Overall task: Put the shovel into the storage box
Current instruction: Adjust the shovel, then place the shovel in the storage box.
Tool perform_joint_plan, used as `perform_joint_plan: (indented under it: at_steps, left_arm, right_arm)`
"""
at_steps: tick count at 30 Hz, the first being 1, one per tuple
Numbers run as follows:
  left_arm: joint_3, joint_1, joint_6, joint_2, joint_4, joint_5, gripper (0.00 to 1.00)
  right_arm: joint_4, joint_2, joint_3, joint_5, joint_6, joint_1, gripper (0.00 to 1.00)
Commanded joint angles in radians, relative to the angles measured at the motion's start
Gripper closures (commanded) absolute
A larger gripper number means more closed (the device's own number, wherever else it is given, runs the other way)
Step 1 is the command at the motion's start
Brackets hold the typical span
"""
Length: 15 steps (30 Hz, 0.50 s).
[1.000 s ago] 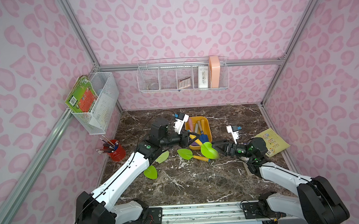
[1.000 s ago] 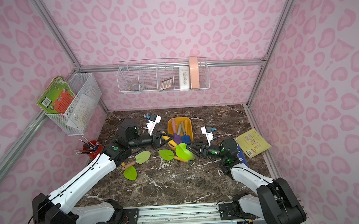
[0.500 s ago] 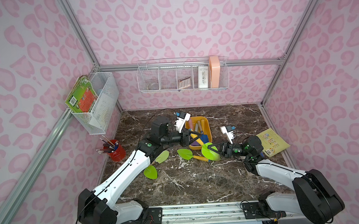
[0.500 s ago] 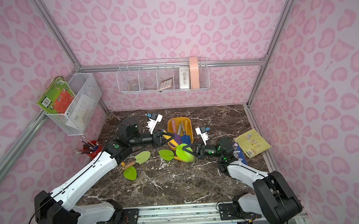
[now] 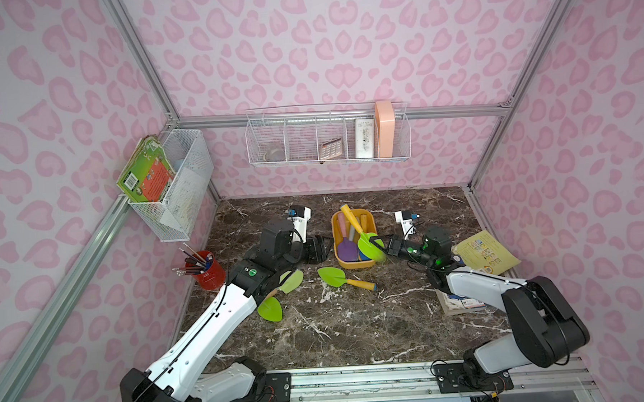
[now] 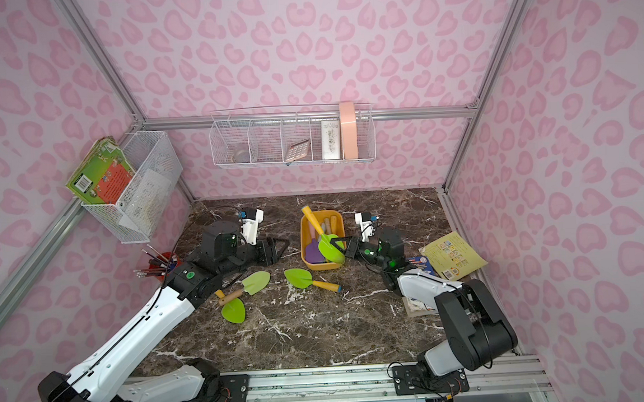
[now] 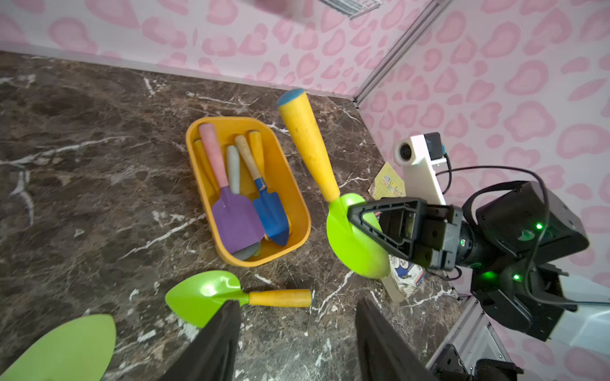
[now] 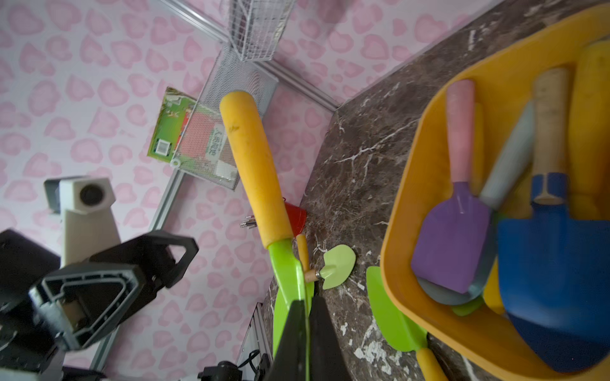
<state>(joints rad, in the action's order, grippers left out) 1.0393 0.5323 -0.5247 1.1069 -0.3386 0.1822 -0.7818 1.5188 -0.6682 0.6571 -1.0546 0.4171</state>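
Fingers [image 8: 325,336] of your right gripper [image 5: 379,244] are pinched shut on the thin green blade of the shovel [image 7: 310,148]. Its yellow handle slants up and away from them. The left gripper [image 7: 297,330] stands with jaws parted and holds nothing, just beside the left wall of the storage box [image 7: 298,211].

That box sits toward the bench's back edge, about midway between the bench's sides. In both top views the held blade hangs over its front right corner, with the handle reaching over the back rim.

An edge pinch like this probably lets the shovel pivot, so move slowly. Turn the handle to run along the box's length, lower it onto the purple shovel [image 7: 237,217] and blue shovel [image 7: 272,214] already inside, then open. Let go only once the handle is below the rim.
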Motion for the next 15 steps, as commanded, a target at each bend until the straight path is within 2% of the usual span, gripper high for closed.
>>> perform_joint_plan:
  at_steps: [1, 8, 15]
  left_arm:
    - [-0.03, 0.0, -0.023, -0.024, -0.038, -0.048, 0.4]
    - [-0.089, 0.0, -0.051, -0.045, -0.029, -0.034, 0.41]
    - [-0.104, 0.0, -0.058, -0.033, -0.022, -0.036, 0.42]
  right_arm:
    - [0.021, 0.053, -0.045, -0.148, -0.053, 0.005, 1.0]
    - [0.151, 0.147, -0.127, -0.342, -0.082, 0.009, 1.0]
    - [0.179, 0.281, -0.192, -0.327, -0.103, 0.015, 1.0]
